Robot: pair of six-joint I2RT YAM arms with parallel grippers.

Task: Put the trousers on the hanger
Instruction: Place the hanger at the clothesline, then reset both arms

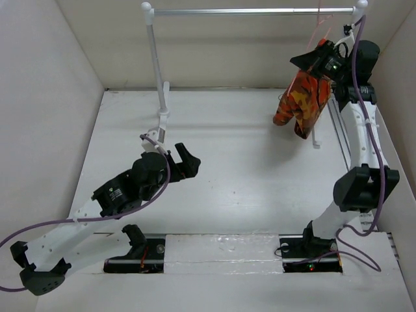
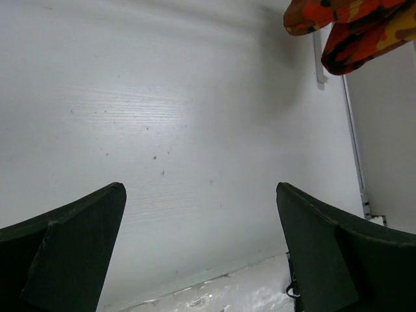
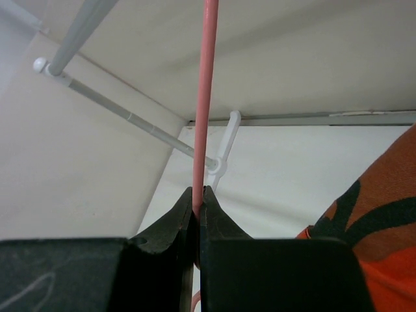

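The camouflage trousers (image 1: 302,101) hang folded in the air at the back right, under my right gripper (image 1: 323,53). They also show in the left wrist view (image 2: 354,29) and the right wrist view (image 3: 380,227). The pale-pink hanger (image 3: 205,97) is a thin wire clamped between my right gripper's (image 3: 198,195) shut jaws; its hook (image 1: 320,23) rises toward the silver bar. My left gripper (image 1: 183,162) is open and empty, high over the table's left middle; in its wrist view (image 2: 201,195) the jaws stand wide apart.
A silver bar (image 1: 253,11) on white posts (image 1: 158,71) spans the back of the table, also seen in the right wrist view (image 3: 81,29). White walls enclose left, back and right. A white rack foot (image 1: 316,140) stands below the trousers.
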